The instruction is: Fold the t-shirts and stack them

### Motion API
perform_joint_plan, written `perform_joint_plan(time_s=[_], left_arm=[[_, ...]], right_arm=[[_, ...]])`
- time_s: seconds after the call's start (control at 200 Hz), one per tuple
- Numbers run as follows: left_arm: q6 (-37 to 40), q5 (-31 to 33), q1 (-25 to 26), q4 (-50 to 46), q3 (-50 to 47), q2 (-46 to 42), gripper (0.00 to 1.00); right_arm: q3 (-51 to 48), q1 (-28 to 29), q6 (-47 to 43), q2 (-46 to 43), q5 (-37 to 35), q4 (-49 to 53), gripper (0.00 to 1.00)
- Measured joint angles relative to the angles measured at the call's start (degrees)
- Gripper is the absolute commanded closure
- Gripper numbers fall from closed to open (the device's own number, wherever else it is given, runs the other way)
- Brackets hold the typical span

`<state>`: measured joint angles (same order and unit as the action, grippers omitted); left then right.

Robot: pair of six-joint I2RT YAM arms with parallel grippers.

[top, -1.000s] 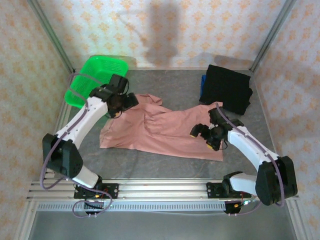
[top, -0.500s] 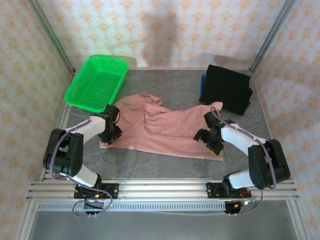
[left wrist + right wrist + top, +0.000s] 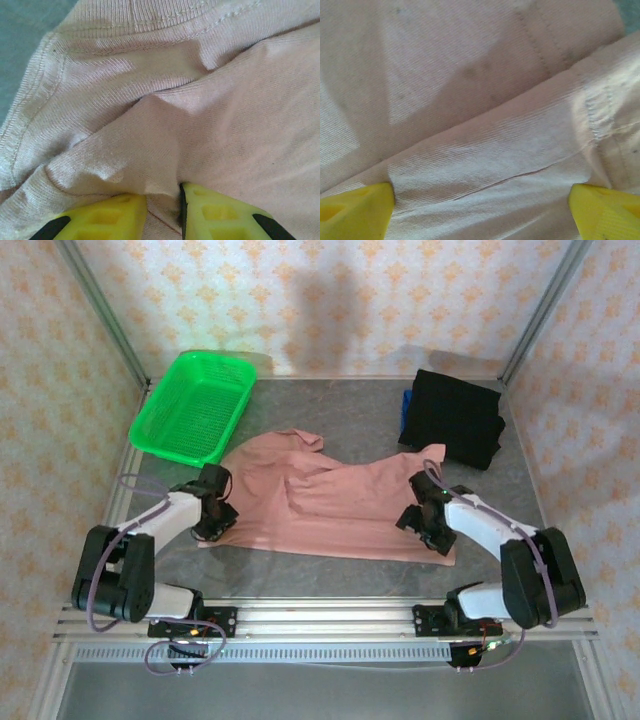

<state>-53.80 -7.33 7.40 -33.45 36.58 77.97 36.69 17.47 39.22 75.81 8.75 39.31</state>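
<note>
Above the arms, the top view has the dusty-pink t-shirt [image 3: 330, 505] spread on the grey surface [image 3: 330, 405] between the left pincer [image 3: 215, 525], at its left corner, and the right pincer [image 3: 428, 530], at its right edge. The folded black t-shirt [image 3: 455, 418] lies well beyond the right pincer, and the green basket [image 3: 190, 405] beyond the left one

Under the left wrist, the left pincer [image 3: 164, 195] pinches a raised fold of the dusty-pink t-shirt [image 3: 150, 100]

Under the right wrist, the right pincer [image 3: 480, 200] stands spread, with the dusty-pink t-shirt [image 3: 470, 75] lying flat between its fingers

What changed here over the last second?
The left pincer swung from beside the green basket to the near-left corner of the pink t-shirt and closed on a fold. The right pincer edged nearer, still open. The basket and black t-shirt stayed put.
</note>
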Motion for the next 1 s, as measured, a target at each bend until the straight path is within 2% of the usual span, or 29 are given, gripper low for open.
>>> perform_joint_plan(time_s=[0.095,0.16,0.245,0.345,0.505,0.636,0.826,1.001], left_arm=[[-0.42,0.13,-0.02,-1.70,-2.05,-3.26,0.73],[-0.61,0.22,0.00,-3.52,-3.32,-5.62,0.69],[-1.18,0.31,0.00,-7.02,-4.31,-8.74,0.58],[-1.51,0.74,0.00,-11.13,-3.19,-12.63,0.36],[0.70,2.05,0.11,-16.87,8.33,-14.45,0.16],[5.16,2.71,0.33,-18.08,21.07,-12.00,0.10],[16.76,1.25,2.54,-17.46,39.39,-1.86,0.08],[26.08,-2.91,4.96,-15.45,50.01,8.31,0.08]], right_arm=[[-0.35,-0.04,0.20,-1.68,-1.75,3.72,0.09],[-0.35,-0.04,0.37,-2.84,-2.54,5.88,0.08],[-0.35,-0.04,0.68,-5.97,-3.32,8.26,0.05],[0.96,-0.04,0.66,-10.86,-4.61,11.28,0.02],[9.33,-0.35,-2.05,-14.29,-6.54,14.62,0.01],[17.11,-3.96,-8.13,-13.27,-5.44,14.82,0.01],[26.88,-17.40,-18.75,-3.89,5.70,11.17,0.01],[35.17,-19.47,-26.97,9.33,11.10,8.55,0.08]])
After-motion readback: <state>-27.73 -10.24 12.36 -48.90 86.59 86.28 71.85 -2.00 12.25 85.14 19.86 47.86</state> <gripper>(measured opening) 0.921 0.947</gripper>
